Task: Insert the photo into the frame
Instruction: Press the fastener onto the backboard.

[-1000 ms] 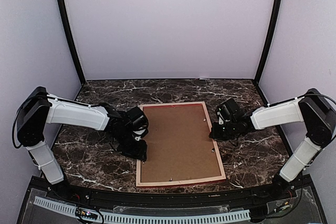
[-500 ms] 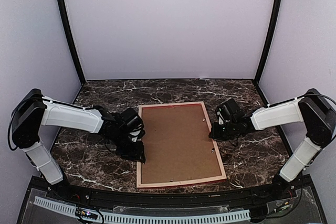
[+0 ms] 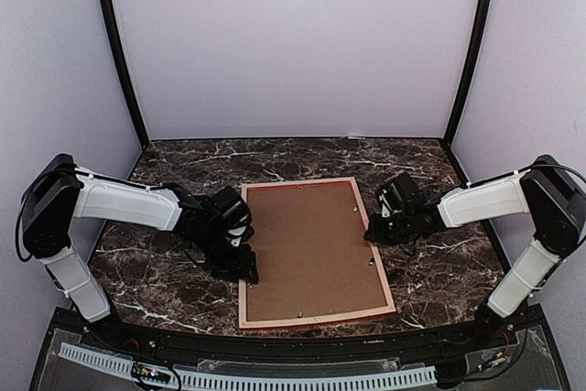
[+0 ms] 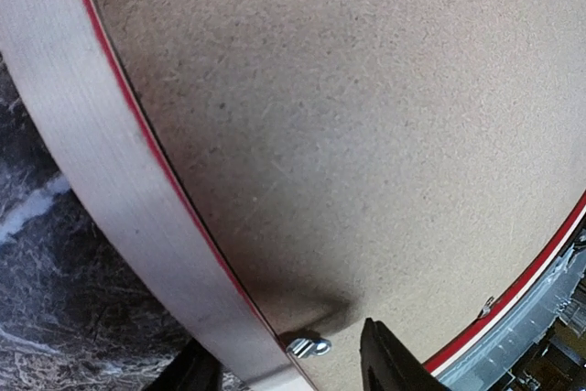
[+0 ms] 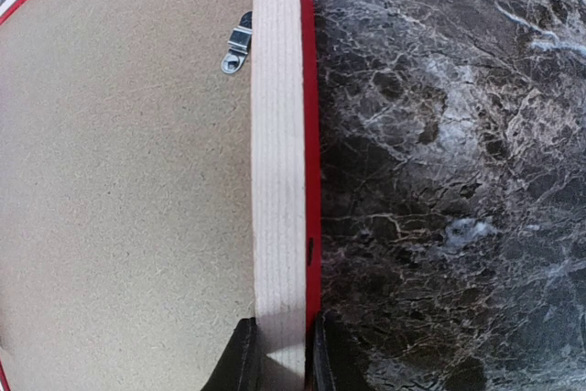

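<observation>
While the right gripper (image 5: 279,359) clamps the right rail of the frame (image 5: 277,180), the left gripper (image 4: 291,365), jaws apart astride the left rail, should turn the clip (image 4: 309,346) gently.

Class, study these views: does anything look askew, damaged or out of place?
Nothing stands out. The frame lies flat, back up, on the table, its brown backing board seated evenly inside the rails.

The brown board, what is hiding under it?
Nothing under it shows. The brown board fills the frame, which lies on the marble table, with a metal clip at its edge. Any photo beneath is covered.
</observation>
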Action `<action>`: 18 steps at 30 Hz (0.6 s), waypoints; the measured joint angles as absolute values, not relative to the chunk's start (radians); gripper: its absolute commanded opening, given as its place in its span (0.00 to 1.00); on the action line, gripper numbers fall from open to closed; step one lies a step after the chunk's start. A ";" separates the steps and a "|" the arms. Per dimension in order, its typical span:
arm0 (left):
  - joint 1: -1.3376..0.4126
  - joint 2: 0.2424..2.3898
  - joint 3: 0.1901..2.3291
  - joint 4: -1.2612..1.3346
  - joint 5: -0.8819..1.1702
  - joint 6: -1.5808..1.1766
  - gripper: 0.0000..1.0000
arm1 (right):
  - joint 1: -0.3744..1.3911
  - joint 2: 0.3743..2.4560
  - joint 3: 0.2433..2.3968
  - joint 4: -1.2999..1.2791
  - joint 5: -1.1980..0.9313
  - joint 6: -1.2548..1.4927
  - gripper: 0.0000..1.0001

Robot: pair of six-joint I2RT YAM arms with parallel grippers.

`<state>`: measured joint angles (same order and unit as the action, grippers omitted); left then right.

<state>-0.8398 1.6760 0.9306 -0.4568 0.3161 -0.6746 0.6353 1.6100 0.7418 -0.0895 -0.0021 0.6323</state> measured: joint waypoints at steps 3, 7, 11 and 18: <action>-0.841 1.691 0.950 -0.479 0.315 -0.674 0.50 | 0.635 1.610 0.742 -0.089 -0.003 0.632 0.08; -0.841 1.701 0.963 -0.500 0.302 -0.669 0.42 | 0.635 1.610 0.740 -0.087 -0.003 0.632 0.08; -0.841 1.702 0.963 -0.508 0.287 -0.665 0.35 | 0.635 1.608 0.734 -0.079 -0.003 0.633 0.08; -0.840 1.702 0.963 -0.519 0.269 -0.682 0.20 | 0.635 1.606 0.731 -0.074 -0.003 0.633 0.08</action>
